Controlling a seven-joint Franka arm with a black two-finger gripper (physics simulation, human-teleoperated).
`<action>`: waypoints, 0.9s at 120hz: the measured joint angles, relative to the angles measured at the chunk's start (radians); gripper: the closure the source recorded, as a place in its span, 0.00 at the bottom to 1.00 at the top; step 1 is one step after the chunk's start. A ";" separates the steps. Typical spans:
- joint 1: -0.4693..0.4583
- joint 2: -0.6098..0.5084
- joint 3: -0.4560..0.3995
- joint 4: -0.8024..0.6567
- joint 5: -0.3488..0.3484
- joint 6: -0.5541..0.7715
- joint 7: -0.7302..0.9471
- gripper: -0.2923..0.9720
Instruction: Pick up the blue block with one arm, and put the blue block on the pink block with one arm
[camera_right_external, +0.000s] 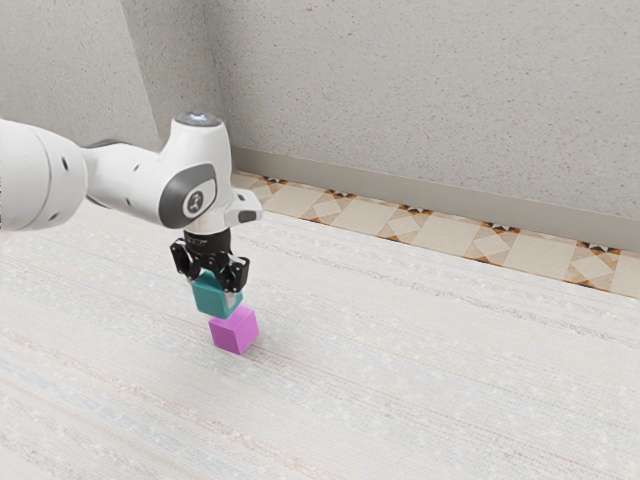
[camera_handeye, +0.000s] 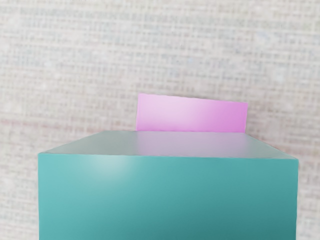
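Exterior view first. The teal-blue block (camera_right_external: 213, 296) is being pinched from two sides between the black fingers of the gripper (camera_right_external: 213, 284), so the jaws are being held apart only by the block's own width. The block is being carried clear of the table (camera_right_external: 450, 380), tucked right up between the fingertips. The pink block (camera_right_external: 234, 330) is resting on the table just below the gripper and a little off toward the side away from the arm. The two blocks are being shown very close together. Whether they're actually touching can't be told from this angle.

Wrist view next. The teal-blue block (camera_handeye: 167, 195) is being seen big and close, directly under the hand. The pink block (camera_handeye: 192, 116) is peeking out from beyond the held block's far edge, lower down than the gripper and not fully covered by what's being carried. The pale woven table (camera_handeye: 75, 60) is being seen all around it.

So, judging by that, the pick-up looks done and the placing step is what's being worked on. For the next move, the held block probably needs to be nudged so it's centred over the pink one. Then it should be lowered gently until it's seated flat, and only then should the fingers be spread. If it's let go off-centre, it could easily be tipped off the edge.
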 joint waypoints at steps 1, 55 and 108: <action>0.000 -0.001 0.000 0.000 0.000 0.001 0.001 0.50; 0.030 -0.042 -0.011 -0.002 -0.045 0.048 0.058 0.50; 0.026 -0.056 -0.014 -0.002 -0.073 0.068 0.108 0.50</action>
